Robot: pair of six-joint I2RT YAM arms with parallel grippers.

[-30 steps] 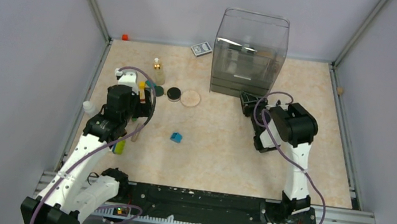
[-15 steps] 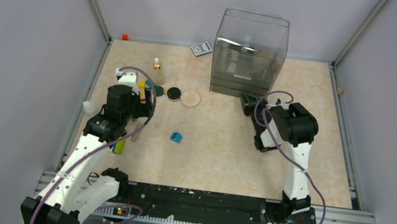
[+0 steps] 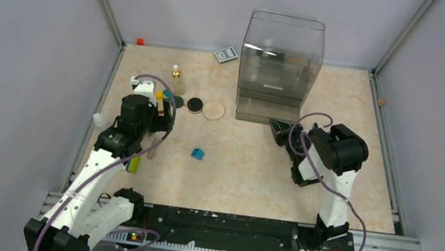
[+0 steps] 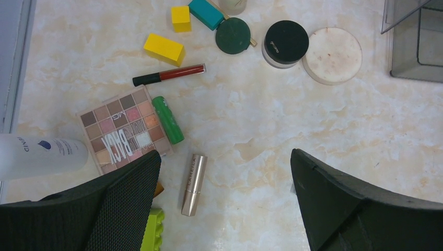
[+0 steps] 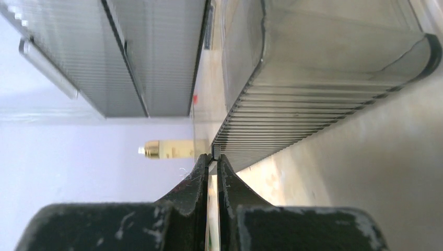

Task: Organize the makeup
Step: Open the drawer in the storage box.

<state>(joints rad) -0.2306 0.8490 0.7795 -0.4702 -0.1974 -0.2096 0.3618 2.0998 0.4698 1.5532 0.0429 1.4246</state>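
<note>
The right pincer (image 5: 213, 159) is pinched tight on the thin front lip of the bottom drawer (image 3: 262, 110) of the clear organiser (image 3: 282, 49), which stands at the far side of the bench (image 3: 246, 174). That drawer sits a little way out from the stack above it.

The left pincer (image 4: 224, 157) hangs wide open over the left side of the bench, holding nothing. All the makeup lies loose below and beyond it. The checkered palette (image 4: 123, 130) lies flat close to its left finger, with the white bottle (image 4: 42, 156) upright just left of the palette. A green tube (image 4: 168, 119) rests against the palette's right edge. A gold lipstick (image 4: 194, 178) lies just beside the same finger, and a red lip gloss (image 4: 170, 75) is a bit further out.

Toward the organiser sit the black compact (image 4: 286, 43) and the beige disc (image 4: 332, 55), touching or nearly so, with a dark green disc (image 4: 233, 35) to their left. The gold-capped bottle (image 3: 178, 81) stands upright behind them.

Yellow blocks (image 4: 164, 49) and a teal block (image 4: 206, 13) lie among the cosmetics. A blue cube (image 3: 197, 153) sits alone mid-bench, and a card box (image 3: 224, 55) lies at the far edge.
</note>
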